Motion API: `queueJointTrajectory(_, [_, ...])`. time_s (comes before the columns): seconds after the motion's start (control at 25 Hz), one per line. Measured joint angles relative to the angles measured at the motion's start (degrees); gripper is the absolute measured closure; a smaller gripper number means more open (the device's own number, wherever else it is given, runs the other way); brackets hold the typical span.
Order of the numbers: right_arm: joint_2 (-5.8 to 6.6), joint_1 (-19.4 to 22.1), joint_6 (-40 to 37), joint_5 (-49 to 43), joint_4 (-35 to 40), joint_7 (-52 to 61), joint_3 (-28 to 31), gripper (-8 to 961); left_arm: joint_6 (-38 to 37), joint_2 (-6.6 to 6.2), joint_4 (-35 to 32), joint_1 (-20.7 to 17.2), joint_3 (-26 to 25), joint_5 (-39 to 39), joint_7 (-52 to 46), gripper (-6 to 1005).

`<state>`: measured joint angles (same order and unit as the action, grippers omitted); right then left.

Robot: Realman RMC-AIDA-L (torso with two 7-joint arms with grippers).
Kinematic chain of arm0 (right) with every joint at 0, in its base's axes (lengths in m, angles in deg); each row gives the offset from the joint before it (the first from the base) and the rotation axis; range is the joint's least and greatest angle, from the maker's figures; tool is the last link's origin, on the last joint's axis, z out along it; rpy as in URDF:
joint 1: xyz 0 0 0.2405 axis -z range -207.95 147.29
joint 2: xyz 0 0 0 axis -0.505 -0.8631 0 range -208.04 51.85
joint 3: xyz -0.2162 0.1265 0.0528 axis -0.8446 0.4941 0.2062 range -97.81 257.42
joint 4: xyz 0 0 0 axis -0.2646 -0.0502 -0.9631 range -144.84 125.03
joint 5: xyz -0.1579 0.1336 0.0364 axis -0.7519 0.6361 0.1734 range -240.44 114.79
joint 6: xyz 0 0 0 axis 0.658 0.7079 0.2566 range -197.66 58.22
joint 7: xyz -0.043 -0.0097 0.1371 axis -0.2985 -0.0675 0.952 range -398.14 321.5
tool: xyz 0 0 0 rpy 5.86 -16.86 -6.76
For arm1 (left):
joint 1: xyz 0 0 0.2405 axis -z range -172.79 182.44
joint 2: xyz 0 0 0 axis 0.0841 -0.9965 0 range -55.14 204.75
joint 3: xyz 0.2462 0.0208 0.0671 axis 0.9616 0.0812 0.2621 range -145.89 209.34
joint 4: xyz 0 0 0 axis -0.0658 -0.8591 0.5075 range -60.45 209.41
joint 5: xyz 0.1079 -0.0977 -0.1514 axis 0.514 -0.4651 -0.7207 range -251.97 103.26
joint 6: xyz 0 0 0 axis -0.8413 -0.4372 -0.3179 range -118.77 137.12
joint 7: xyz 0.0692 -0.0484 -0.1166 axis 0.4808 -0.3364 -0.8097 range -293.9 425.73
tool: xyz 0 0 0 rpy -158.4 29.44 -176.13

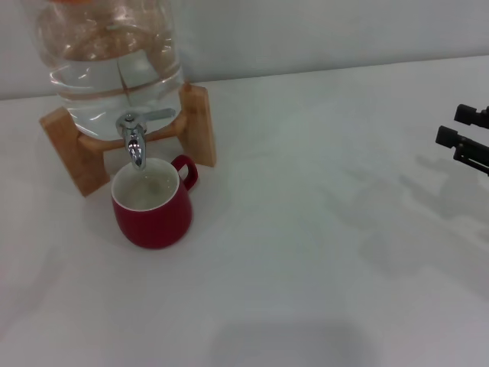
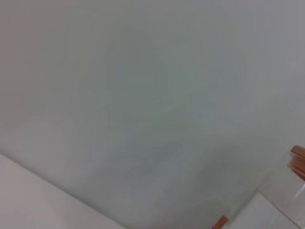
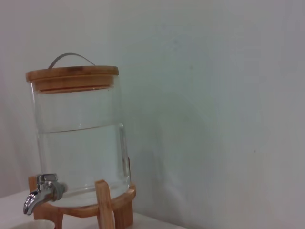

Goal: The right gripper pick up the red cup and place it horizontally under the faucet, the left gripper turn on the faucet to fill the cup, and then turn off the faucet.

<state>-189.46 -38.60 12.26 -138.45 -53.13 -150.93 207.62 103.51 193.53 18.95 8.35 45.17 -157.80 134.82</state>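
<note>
1. the red cup (image 1: 153, 202) stands upright on the white table (image 1: 321, 229), mouth up and directly below the spout of the faucet (image 1: 135, 136), so anything that runs out drops straight into it. its loop handle points back and to the robot's right, toward the wooden stand (image 1: 195, 122).
2. the faucet sits low on the front of the glass jar (image 1: 114, 69), which the stand lifts just enough for the cup to fit beneath. the jar holds water to well above its middle in the right wrist view, under a wooden lid (image 3: 71, 76).
3. the inside of the cup looks pale and faintly glossy (it may hold some water, but i cannot tell the level, nor whether a stream is running).
4. the right gripper (image 1: 466, 138) shows only at the right edge of the head view, well apart from the cup and holding nothing; its black fingers look spread, so i read it as open and parked out of the way.
5. the left gripper appears in no view, so its state cannot be told; its wrist camera sees mostly blank wall and a sliver of wood.
6. judged from this layout, placing the cup is done and the lever work belongs to the left arm.
</note>
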Motion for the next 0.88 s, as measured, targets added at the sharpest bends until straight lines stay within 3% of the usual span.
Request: queueJointTrajectory(0.88, [-0.53, -0.27, 0.62, 0.95, 0.05, 3.47, 2.54, 424, -0.69, -0.52, -0.04, 1.22, -0.09, -0.01, -0.19, 107])
